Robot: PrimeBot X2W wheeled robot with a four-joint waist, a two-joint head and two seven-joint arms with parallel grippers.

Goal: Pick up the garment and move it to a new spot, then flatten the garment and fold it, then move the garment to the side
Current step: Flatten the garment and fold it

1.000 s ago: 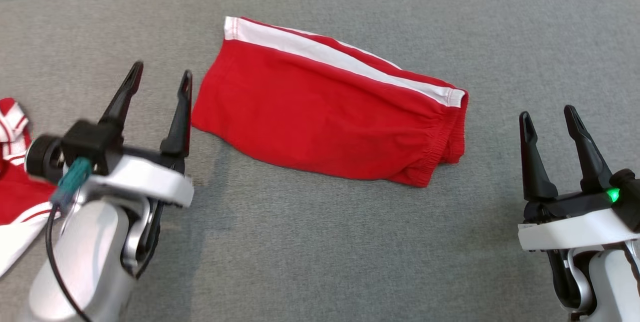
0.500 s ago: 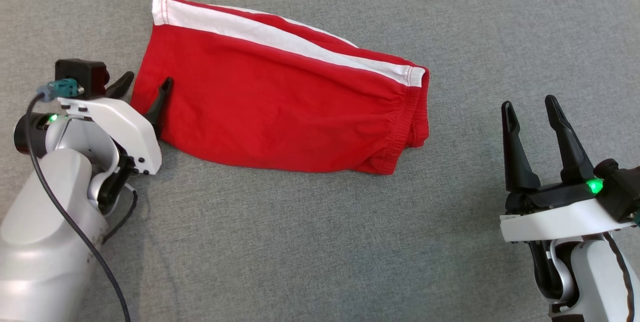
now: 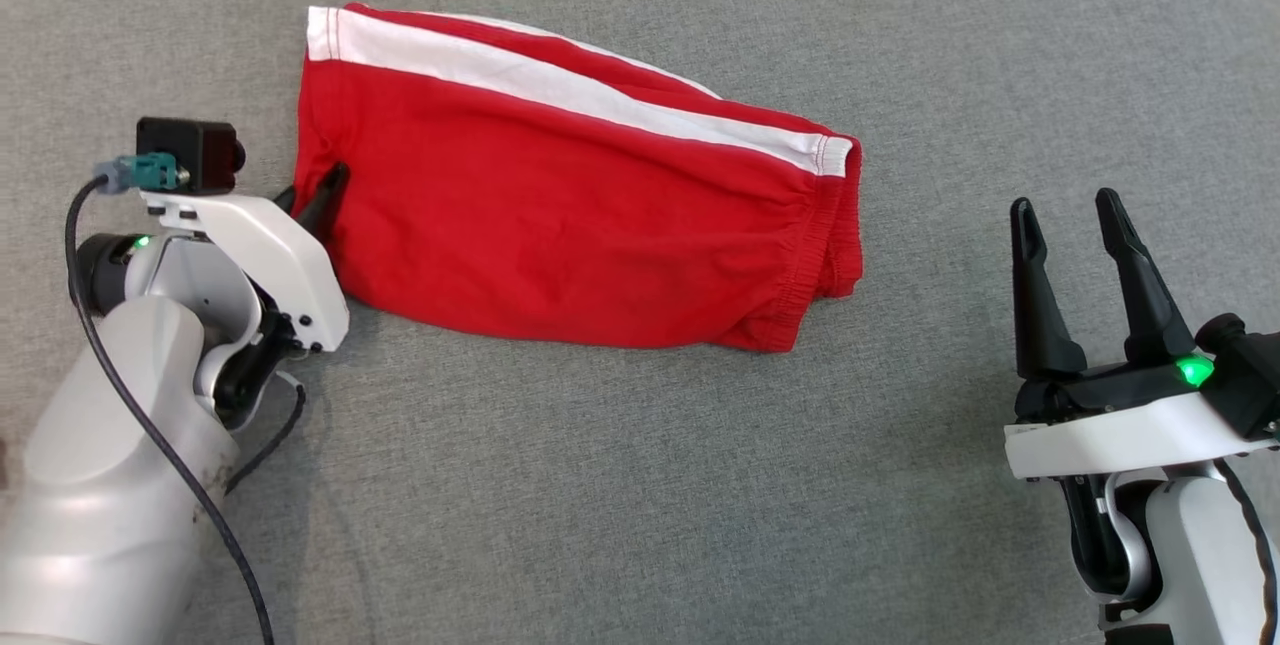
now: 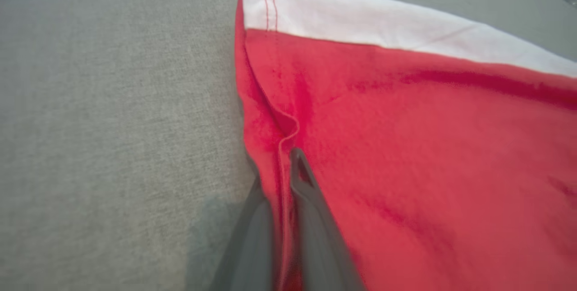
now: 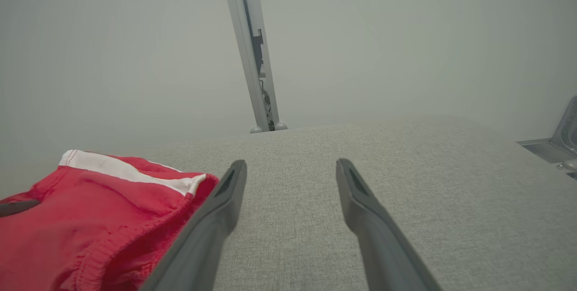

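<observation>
Garment (image 3: 580, 215) probably folded; left end effector (image 3: 315, 197) clamped on its left edge; right end effector (image 3: 1075, 225) wide apart, empty; move aside remains.

A grey woven tabletop (image 3: 640, 485) spreads wide. Behind its far edge 1 slim metal upright (image 5: 252, 56) rises against a pale wall (image 5: 428, 34).
</observation>
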